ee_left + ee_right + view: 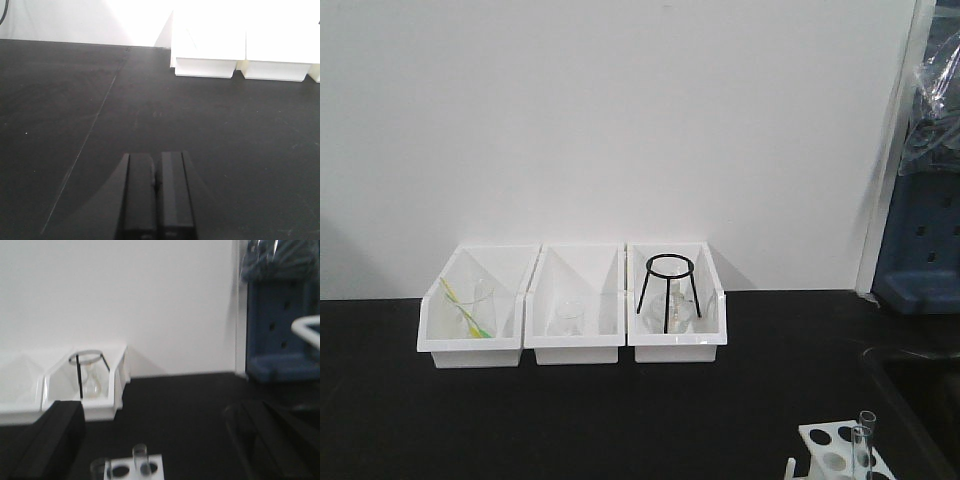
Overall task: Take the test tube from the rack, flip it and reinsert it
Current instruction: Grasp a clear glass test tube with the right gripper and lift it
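Standing rim-up in rack (157,462), test tube (140,455); left fingers (140,195) together, right fingers (45,440) wide.

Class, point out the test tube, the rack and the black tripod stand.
test tube (863,445): front-facing view, mid-shaft.
rack (831,447): front-facing view, top plate between holes.
black tripod stand (666,300): front-facing view, middle leg.

White rack (820,441), clear test tube (865,440), black table (570,420).
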`<state>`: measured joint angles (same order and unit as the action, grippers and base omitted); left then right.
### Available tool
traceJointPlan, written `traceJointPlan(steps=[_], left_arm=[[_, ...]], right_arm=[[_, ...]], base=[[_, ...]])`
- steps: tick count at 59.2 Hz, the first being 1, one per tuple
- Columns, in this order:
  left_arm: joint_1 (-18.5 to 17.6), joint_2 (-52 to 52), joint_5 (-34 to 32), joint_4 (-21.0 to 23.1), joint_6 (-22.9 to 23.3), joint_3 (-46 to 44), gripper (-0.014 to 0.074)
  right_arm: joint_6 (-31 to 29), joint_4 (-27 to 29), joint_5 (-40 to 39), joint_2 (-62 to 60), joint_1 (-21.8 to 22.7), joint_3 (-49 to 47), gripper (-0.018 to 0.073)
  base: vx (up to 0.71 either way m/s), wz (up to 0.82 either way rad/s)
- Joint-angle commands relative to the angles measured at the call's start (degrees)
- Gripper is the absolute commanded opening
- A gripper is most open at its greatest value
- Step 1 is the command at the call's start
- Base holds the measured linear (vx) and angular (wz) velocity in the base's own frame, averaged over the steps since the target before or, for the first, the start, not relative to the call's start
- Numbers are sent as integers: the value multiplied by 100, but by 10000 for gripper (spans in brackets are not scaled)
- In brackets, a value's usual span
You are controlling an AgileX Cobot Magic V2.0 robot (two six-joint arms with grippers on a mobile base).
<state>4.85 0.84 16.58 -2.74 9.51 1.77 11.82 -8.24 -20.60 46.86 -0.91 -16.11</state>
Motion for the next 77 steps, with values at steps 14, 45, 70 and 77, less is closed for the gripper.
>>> traceJointPlan(steps=[14,45,70,77], left_arm=[[-28,71,-501,21,1,5,-6],[-28,71,-501,21,1,5,-6],[-28,71,-501,21,1,5,-6],[-28,71,-501,21,1,5,-6]], right_arm=[[435,-1644,-2995,1892,18,640,552],[-22,-1237,-4898,4386,18,50,518],[-199,-1237,-4846,4562,18,-37,57],[-199,-1362,-4869,4537,18,-37,-15]], base=[[0,0],[0,0],[0,0],[0,0]])
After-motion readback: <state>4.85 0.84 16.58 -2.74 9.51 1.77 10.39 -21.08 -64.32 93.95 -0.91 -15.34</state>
